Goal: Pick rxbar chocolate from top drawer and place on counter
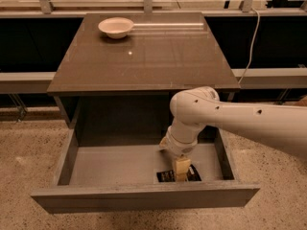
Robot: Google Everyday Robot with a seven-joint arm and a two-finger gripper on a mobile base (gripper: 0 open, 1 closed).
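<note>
The top drawer (144, 198) is pulled open below the counter (144, 56). The rxbar chocolate (168, 176), a flat black wrapper with white lettering, lies on the drawer floor near the front right. My gripper (182, 170) hangs from the white arm that reaches in from the right. It points down into the drawer, and its tan fingers (182, 166) are right over the middle of the bar, covering part of it. Whether they touch the bar does not show.
A pale bowl (116, 27) stands at the back left of the counter. The speckled beige floor (29, 157) lies around the cabinet. A dark shelf and railing run behind it, with a cable (252, 42) hanging at the right.
</note>
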